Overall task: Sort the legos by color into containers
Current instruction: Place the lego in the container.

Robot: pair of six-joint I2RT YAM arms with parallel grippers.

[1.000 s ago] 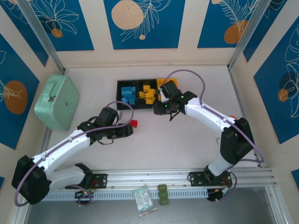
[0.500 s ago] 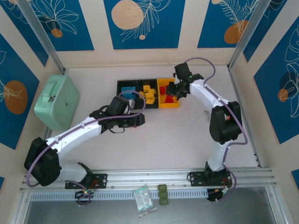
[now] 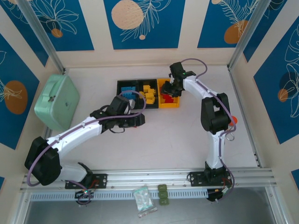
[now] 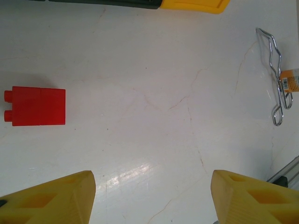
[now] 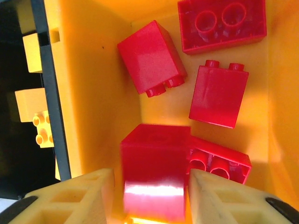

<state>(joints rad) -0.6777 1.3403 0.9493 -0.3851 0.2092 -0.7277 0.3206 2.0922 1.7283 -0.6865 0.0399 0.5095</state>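
Three containers stand in a row at the back: a black bin [image 3: 118, 94] with blue legos [image 3: 127, 92], a black bin with yellow legos [image 3: 148, 92], and a yellow-orange bin [image 3: 169, 106]. My right gripper [image 3: 170, 89] hangs over the yellow-orange bin [image 5: 88, 93]. Its jaws [image 5: 150, 173] stand slightly open around a blurred red lego [image 5: 154, 172], with a thin gap on each side. Several red legos [image 5: 217, 95] lie on the bin floor below. My left gripper [image 3: 135, 120] is open over bare table [image 4: 152, 196]. One red lego [image 4: 37, 106] lies to its left.
A mint-green case [image 3: 57, 101] sits at the far left. A metal clip with an orange tag [image 4: 278, 79] lies on the table to the right. Green blocks [image 3: 162, 194] and a small bag [image 3: 142, 198] rest by the front rail. Walls enclose the table.
My right gripper moved from in front of the bins to over the yellow-orange bin, and its jaws have parted from the red lego. The left arm advanced toward the bins, then stayed still.
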